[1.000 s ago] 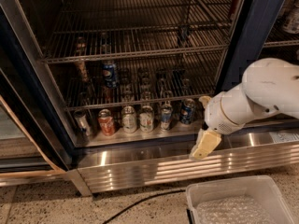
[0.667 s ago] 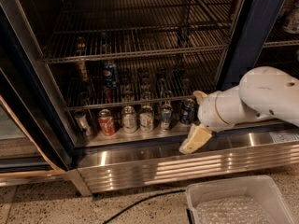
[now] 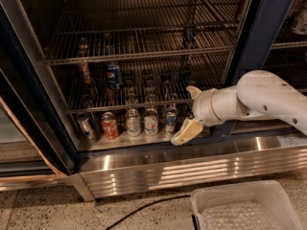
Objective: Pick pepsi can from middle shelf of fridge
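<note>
The pepsi can (image 3: pixel 113 75) stands upright at the left of the middle shelf (image 3: pixel 91 110), a dark wire rack in the fridge (image 3: pixel 263 28). Dark bottles stand beside and behind it. My gripper (image 3: pixel 183 114) is at the fridge's lower right, in front of the bottom row of cans and lower than the pepsi can, well to its right. Its two cream fingers (image 3: pixel 187 131) stand apart, open and empty. My white arm (image 3: pixel 259 97) reaches in from the right.
On the fridge floor stand a silver can (image 3: pixel 86 126), a red-orange can (image 3: pixel 110 126), pale cans (image 3: pixel 133 122) and a blue-marked can (image 3: pixel 171 120). A ribbed steel base (image 3: pixel 192 166) runs below. A white plastic bin (image 3: pixel 240 207) and a black cable (image 3: pixel 139 209) lie on the floor.
My gripper and arm have moved left along the fridge's lower front, closer to the bottom row of cans. The cans have not moved.
</note>
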Controlling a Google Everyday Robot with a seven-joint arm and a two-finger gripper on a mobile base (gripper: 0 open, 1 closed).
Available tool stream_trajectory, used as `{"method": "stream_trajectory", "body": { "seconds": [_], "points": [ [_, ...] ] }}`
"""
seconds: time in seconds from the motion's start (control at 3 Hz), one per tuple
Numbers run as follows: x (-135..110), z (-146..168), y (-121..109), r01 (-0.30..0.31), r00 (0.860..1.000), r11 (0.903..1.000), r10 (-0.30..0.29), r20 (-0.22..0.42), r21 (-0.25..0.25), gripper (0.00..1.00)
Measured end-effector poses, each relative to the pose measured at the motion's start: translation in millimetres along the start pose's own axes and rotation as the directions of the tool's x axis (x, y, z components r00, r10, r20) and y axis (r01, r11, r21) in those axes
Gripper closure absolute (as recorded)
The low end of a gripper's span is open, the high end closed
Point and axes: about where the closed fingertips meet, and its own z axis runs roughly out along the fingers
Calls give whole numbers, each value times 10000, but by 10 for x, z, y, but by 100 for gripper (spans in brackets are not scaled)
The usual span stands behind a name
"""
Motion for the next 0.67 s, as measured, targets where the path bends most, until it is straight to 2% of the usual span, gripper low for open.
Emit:
{"method": "stream_trajectory", "body": {
  "seconds": [0.67],
  "points": [
    [-8, 34, -6, -119, 9999, 9998, 118, 107, 158, 0]
  ]
}}
